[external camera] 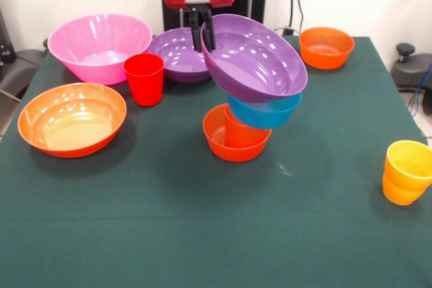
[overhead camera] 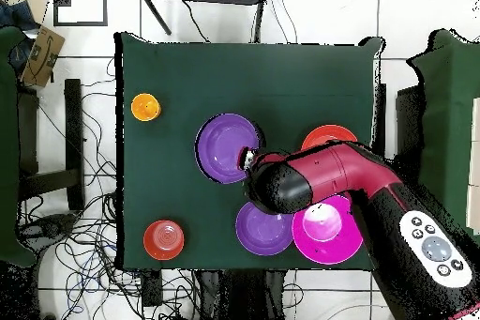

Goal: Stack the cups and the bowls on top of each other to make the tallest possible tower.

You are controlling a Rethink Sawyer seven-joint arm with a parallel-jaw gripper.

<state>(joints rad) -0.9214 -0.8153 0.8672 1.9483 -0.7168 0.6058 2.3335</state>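
The tower stands mid-table: a small orange bowl [external camera: 217, 141] holds an orange cup [external camera: 237, 134], a blue bowl [external camera: 264, 114] sits on the cup, and a wide purple bowl [external camera: 256, 62] lies tilted on top. My gripper [external camera: 203, 40] comes down from above and is shut on the purple bowl's raised far-left rim, one finger inside and one outside. In the overhead view the purple bowl [overhead camera: 223, 145] hides the tower below it, and the gripper [overhead camera: 248, 159] sits at its rim. A red cup [external camera: 144, 79] stands to the left. A yellow-orange cup [external camera: 407, 172] is at the right edge.
A large pink bowl [external camera: 100, 45] and a second purple bowl [external camera: 177, 55] stand at the back. A large orange bowl [external camera: 72, 118] is at the left and another small orange bowl [external camera: 327, 46] at the back right. The arm [overhead camera: 328, 180] covers part of these in the overhead view.
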